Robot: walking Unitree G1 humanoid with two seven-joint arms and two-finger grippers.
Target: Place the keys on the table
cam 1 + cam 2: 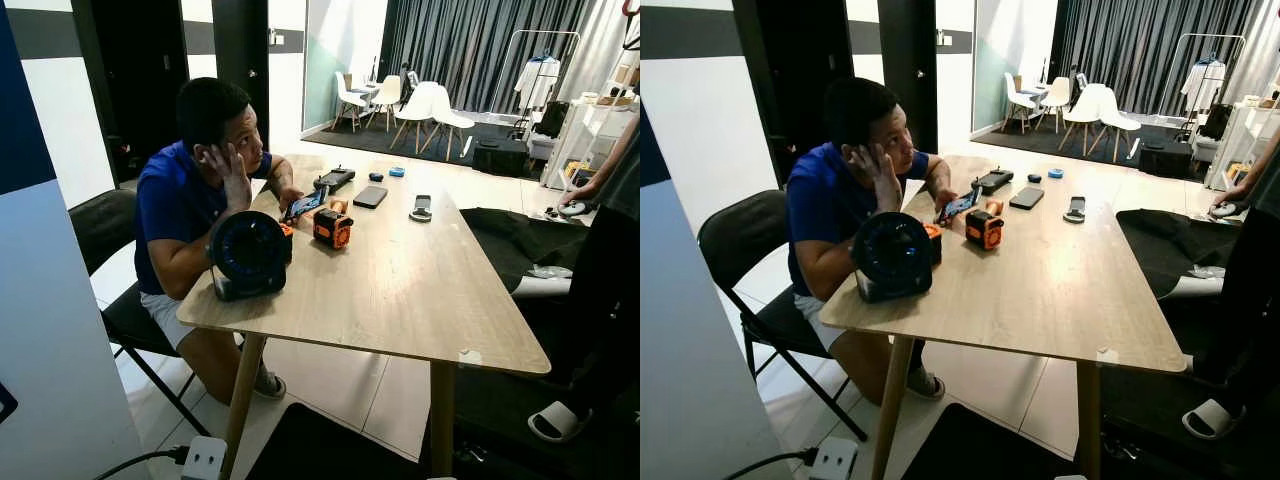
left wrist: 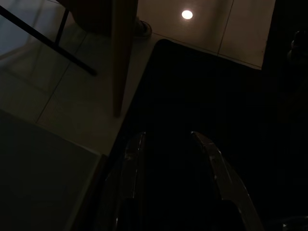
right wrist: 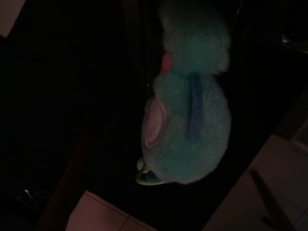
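Observation:
A fluffy teal plush keychain (image 3: 187, 106) with a pink ear and a pale key ring (image 3: 144, 177) hangs in the air close before the right wrist camera, over dark floor. My right gripper holds it, and its fingers are lost in the dark. My left gripper (image 2: 166, 139) hangs open over a black mat (image 2: 202, 86), beside a table leg (image 2: 122, 53). The light wooden table (image 1: 400, 280) stands straight ahead in the eye views, a round black device at its near left corner.
A person in a blue shirt (image 1: 190, 190) sits at the table's left on a black chair (image 1: 100, 230). An orange gadget (image 1: 333, 228) and phones (image 1: 370, 196) lie further along. Another person (image 1: 610, 250) stands at right. A power strip (image 1: 205, 458) lies on the floor.

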